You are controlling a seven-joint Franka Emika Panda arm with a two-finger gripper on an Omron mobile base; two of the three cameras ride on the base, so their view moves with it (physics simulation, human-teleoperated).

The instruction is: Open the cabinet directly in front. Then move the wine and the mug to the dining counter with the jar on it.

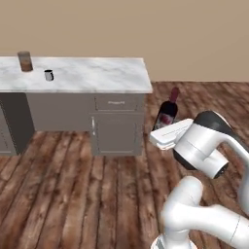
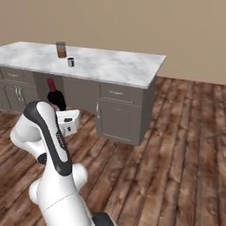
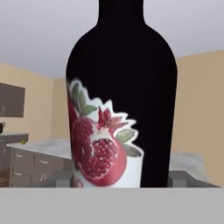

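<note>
Wine bottle carried at the gripper, off the near end of the dining counter.

The wine [image 3: 122, 92] stands directly ahead of the hand camera, its dark body and pomegranate label covering the centre of the hand view; in the base views the bottle [image 1: 168, 111] rises tilted from behind the white hand, clear of the floor. The gripper [image 1: 168, 130] appears closed on the bottle's lower body, though the fingertips themselves are hidden. The arm is folded, elbow high, with the hand roughly level and pointing toward the dining counter [image 1: 112, 80]. The mug [image 1: 48, 75] sits on the marble top, near the jar [image 1: 25, 61] but apart from it.
</note>
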